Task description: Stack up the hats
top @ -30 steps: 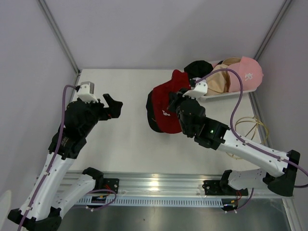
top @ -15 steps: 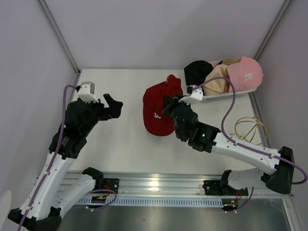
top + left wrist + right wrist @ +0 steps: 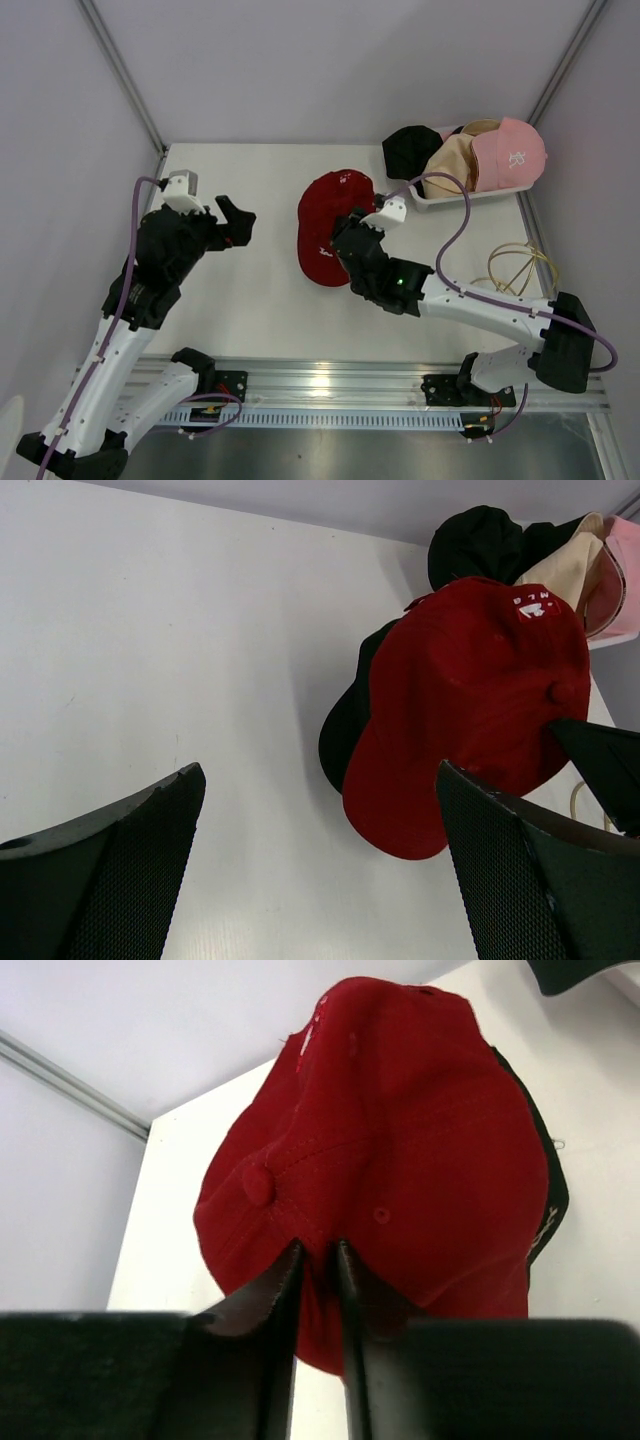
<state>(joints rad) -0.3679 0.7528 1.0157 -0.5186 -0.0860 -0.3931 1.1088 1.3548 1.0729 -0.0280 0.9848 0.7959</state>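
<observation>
So the right gripper is nearly closed, pinching a fold of the red cap, which lies mid table. Meanwhile the left gripper is wide open, holding nothing. A dark hat lies under the red cap; the other hats sit in the basket.

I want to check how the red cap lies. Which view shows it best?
Left wrist: the red cap appears nearly whole, logo visible. From the top its right side hides under the right arm; the right wrist sees it close up, lower edge blocked.

Pink cap: cut off at the left wrist view's right edge.
Dark fabric: mostly hidden beneath the red cap.
Right gripper: pinch on cap unclear.
</observation>
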